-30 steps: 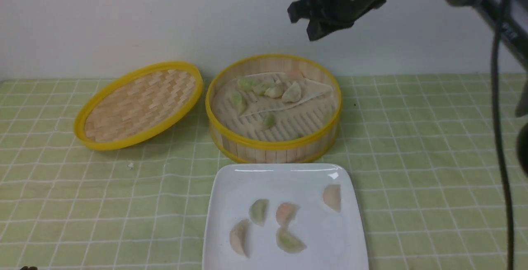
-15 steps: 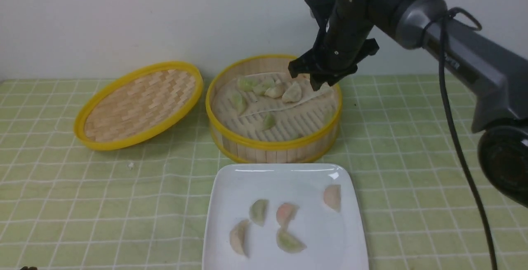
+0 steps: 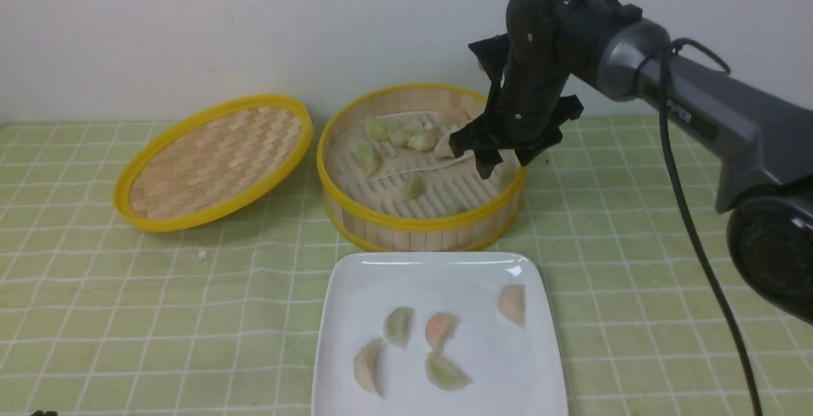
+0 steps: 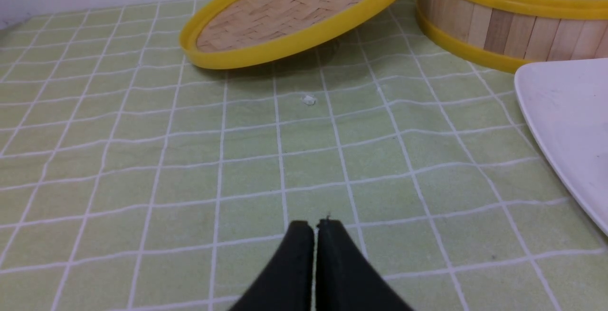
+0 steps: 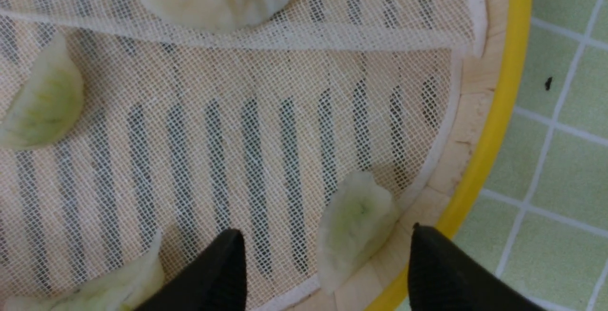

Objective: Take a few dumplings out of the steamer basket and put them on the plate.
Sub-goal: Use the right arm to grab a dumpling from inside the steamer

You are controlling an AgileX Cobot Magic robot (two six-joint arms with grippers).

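Observation:
The steamer basket [image 3: 419, 222] stands mid-table and holds several dumplings [image 3: 367, 155] on its pale liner. My right gripper [image 3: 473, 161] hangs over the basket's right side, open. In the right wrist view its fingertips [image 5: 235, 249] straddle a green dumpling [image 5: 354, 221] that leans on the basket wall [image 5: 498, 111], without touching it. In front of the basket, the white plate [image 3: 444, 282] carries several dumplings [image 3: 398, 326]. My left gripper [image 4: 315, 225] is shut and empty, low over the tablecloth left of the plate [image 4: 570, 111].
The shallow woven lid [image 3: 213, 162] leans tilted left of the basket. A small white crumb [image 3: 201, 254] lies on the green checked cloth in front of the lid. A pale wall stands close behind the basket.
My right arm has come down from high above the basket's back right to low over its right side, and its jaws have spread from shut to part open. The dumplings on the plate have not moved.

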